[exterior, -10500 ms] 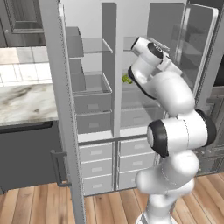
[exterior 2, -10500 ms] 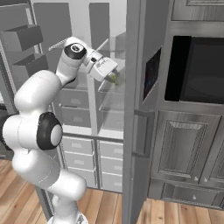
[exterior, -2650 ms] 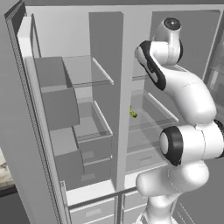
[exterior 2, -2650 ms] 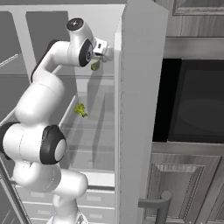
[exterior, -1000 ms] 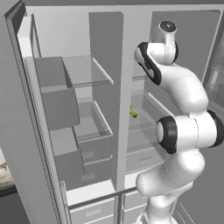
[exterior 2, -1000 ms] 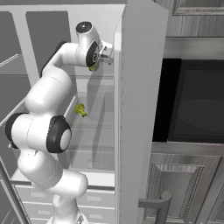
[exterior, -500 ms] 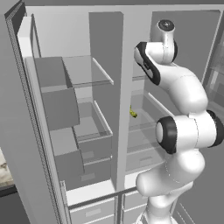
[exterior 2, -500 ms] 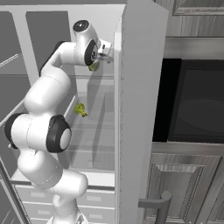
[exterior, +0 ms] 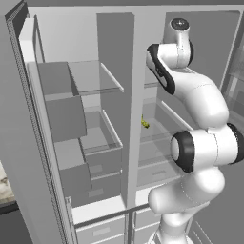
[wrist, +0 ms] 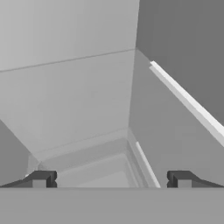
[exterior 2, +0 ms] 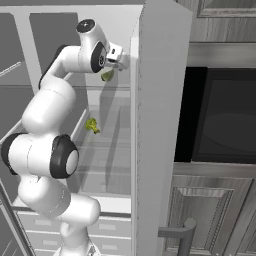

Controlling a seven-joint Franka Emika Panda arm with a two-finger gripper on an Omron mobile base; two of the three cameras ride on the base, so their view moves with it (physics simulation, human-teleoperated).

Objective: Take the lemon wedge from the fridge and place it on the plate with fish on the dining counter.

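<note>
Your tool (wrist: pixel 111 179) is spread wide and empty, high inside the open fridge (exterior: pixel 133 71). The lemon wedge (exterior 2: pixel 91 125) sits on a glass shelf (exterior 2: pixel 107 137) just below it.

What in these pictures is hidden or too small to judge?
- Gripper: hand view shows fingers wide apart with nothing between; in the right base view the fridge door edge covers them.
- Small yellow-green item on a shelf: too small to identify.
- Second greenish item near the wrist: partly hidden behind it.
</note>
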